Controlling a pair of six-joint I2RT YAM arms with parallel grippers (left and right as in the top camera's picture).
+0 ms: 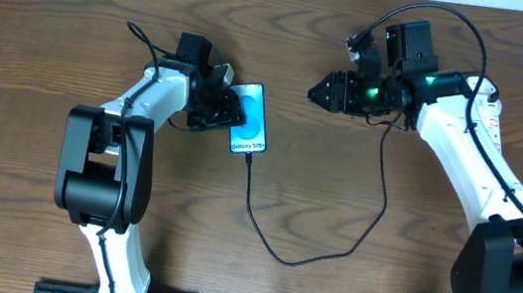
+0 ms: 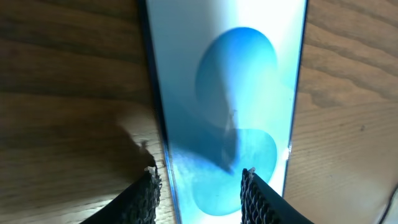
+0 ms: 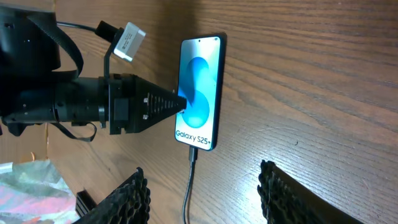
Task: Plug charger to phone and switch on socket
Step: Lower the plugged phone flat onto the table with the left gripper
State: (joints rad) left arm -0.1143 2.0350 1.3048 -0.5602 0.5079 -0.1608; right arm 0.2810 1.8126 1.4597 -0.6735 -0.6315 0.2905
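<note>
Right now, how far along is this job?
Done: the charger looks plugged into the phone at its Galaxy end. In hand: left jaws stand open over the phone's edge; right jaws hang open, empty. Left: switching on the socket, partly hidden behind the right arm.

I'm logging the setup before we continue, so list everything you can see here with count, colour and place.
table: one, brown wood, under everything.
phone: one, blue screen, lying left of centre.
charger cable: one, black, meets phone's lower end, loops right.
socket: one, white power strip, partly hidden behind right arm.
crumpled sheet: one, pale and pink, table edge, unclear.
left arm: one, white and black, jaws apart over phone's edge.
right arm: one, white and black, jaws apart, empty, above table.
</note>
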